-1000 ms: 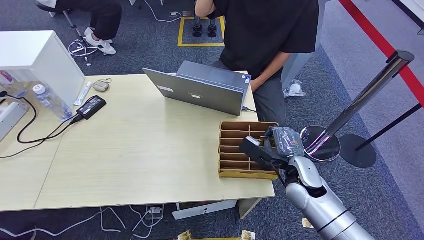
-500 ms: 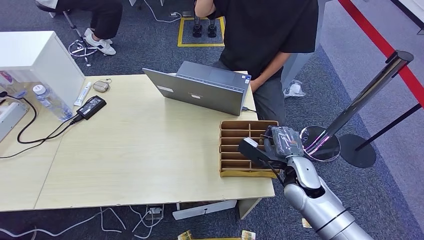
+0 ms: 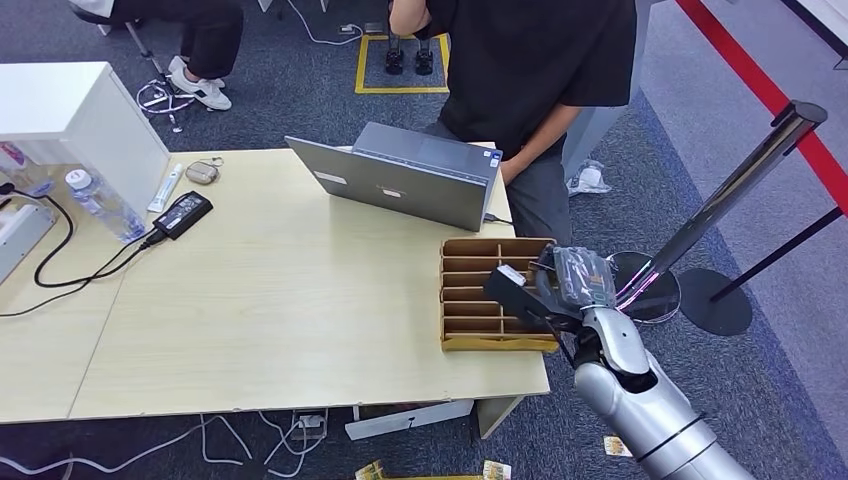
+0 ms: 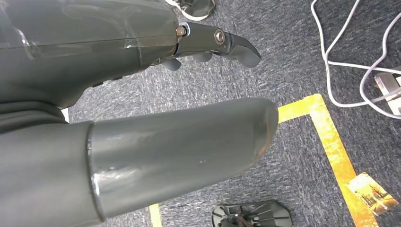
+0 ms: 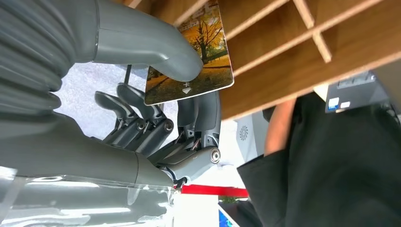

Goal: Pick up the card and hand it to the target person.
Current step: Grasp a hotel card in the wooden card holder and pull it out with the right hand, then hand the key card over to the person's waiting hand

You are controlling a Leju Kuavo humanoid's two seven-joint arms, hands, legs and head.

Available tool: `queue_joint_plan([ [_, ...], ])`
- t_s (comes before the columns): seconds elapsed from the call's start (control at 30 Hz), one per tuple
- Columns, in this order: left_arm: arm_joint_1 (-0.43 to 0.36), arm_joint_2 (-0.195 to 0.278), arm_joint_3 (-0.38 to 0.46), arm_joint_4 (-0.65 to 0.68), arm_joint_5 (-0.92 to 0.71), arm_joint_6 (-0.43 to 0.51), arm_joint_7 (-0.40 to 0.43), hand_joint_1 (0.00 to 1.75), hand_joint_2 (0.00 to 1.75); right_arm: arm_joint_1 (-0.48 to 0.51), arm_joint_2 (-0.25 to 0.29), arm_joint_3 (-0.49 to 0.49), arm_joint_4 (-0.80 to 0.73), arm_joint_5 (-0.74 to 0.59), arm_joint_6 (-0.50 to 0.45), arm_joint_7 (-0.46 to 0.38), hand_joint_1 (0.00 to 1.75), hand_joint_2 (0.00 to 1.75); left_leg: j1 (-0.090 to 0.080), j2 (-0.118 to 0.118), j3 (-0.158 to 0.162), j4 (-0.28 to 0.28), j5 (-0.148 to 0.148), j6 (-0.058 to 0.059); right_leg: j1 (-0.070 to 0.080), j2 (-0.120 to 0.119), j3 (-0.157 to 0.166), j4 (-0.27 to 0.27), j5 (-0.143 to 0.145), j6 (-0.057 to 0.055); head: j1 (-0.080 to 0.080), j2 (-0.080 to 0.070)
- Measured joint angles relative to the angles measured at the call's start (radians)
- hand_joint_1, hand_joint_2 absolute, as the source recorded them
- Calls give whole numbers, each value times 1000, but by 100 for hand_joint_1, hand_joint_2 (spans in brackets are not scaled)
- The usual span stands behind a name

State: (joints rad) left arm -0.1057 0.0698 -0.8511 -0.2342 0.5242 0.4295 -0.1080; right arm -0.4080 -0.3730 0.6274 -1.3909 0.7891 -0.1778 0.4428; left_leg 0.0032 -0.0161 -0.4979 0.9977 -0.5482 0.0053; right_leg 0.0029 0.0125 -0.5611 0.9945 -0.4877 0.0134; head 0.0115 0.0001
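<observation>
Pinching the card (image 5: 191, 56) between right hand (image 3: 545, 290) thumb and fingers over the tray (image 3: 470, 342), person (image 3: 530, 70) waiting at twelve o'clock.

The right hand (image 3: 560, 292), at the end of the bent silver right arm (image 3: 640, 400), pinches the card (image 5: 191, 56) between thumb and fingers, while the left hand (image 4: 142, 94) hangs floorward holding nothing.

You have one laptop (image 3: 405, 183), one wooden organizer (image 3: 478, 297), one water bottle (image 3: 100, 204), one power adapter (image 3: 182, 213), one card (image 5: 191, 59) in your right hand, and two people (image 3: 530, 60) beyond the bench (image 3: 250, 300).
</observation>
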Motion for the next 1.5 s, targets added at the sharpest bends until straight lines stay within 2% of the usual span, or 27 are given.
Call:
queue_joint_plan([
  [0.23, 0, 0, 0, 0, 3, 0, -2, 0, 0, -20, -33, -29, -81, -36, 51, 24, 172, 175, 0, 0, 0, 0, 0, 0, 0, 0, 0, 0, 0, 0, 0, 0],
  [0.4, 0, 0, -1, 0, 3, -1, -4, 0, 0, -89, -74, -51, -167, -62, 101, 58, 173, 175, 0, 0, 0, 0, 0, 0, 0, 1, 0, 0, 0, 0, 0, 0],
  [0.57, 0, 0, -4, 0, 3, -2, -3, 0, 0, -139, -97, -69, -201, -76, 98, 68, 171, 175, 0, 0, 0, 0, 0, 0, 0, 0, 0, 0, 0, 0, 0, 0],
  [0.8, 0, 0, -13, 0, -5, -2, 3, 0, 0, -146, -105, -98, -196, -100, -10, 52, 175, 175, 0, 0, 0, 0, 0, 0, 0, 0, 0, 0, 0, 0, 0, 0],
  [1.17, -1, -5, -35, 0, -25, -3, 18, 0, 0, -130, -98, -136, -87, -40, -231, -49, 174, 175, 0, 0, 0, 0, 0, 0, 0, 0, 0, 0, 0, 0, 0, 0],
  [1.5, -2, -7, -47, 0, -31, -3, 18, 0, 0, -114, -72, -152, 11, -26, -245, -67, 166, 175, 0, 0, -1, 0, 0, 0, 0, 0, 0, 0, 0, 0, 0, 0],
])
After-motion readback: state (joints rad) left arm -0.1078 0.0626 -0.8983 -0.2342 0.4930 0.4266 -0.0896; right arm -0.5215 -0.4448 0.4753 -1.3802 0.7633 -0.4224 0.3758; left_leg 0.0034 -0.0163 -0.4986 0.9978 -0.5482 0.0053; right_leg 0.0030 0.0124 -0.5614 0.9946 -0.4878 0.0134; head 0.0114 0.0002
